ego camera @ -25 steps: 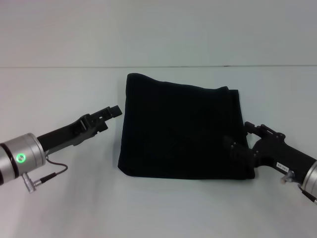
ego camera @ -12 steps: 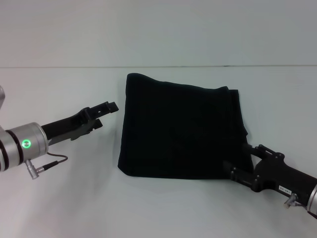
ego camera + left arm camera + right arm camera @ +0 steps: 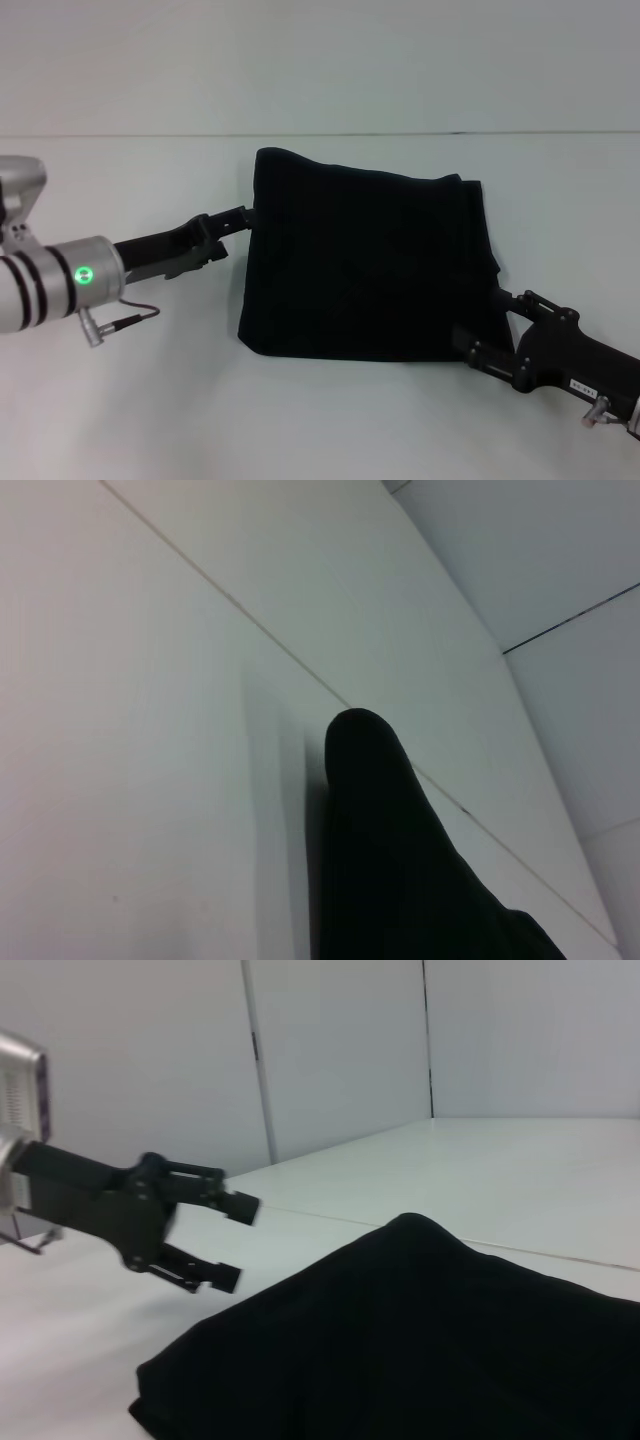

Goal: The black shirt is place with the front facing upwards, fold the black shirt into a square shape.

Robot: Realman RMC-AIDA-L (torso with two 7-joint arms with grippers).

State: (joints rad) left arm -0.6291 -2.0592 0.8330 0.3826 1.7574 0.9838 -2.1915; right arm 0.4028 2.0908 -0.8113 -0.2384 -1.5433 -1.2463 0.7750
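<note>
Left gripper (image 3: 238,216): sits just beside the shirt's left edge, toward the far-left corner of the fold. Jaws parted with nothing between them, clear in the right wrist view.
Black shirt (image 3: 368,265): mid-bench (image 3: 120,400), already folded down into a rough square, plain black side up, no lettering showing.
How it'll handle: my guess is soft and floppy, light, layers slide over each other pretty easily. Pinch all layers right at an edge or corner, otherwise the top ply probably just peels off.
Right gripper (image 3: 480,352): at the shirt's near-right corner, touching or overlapping the edge. The jaws are parted.
</note>
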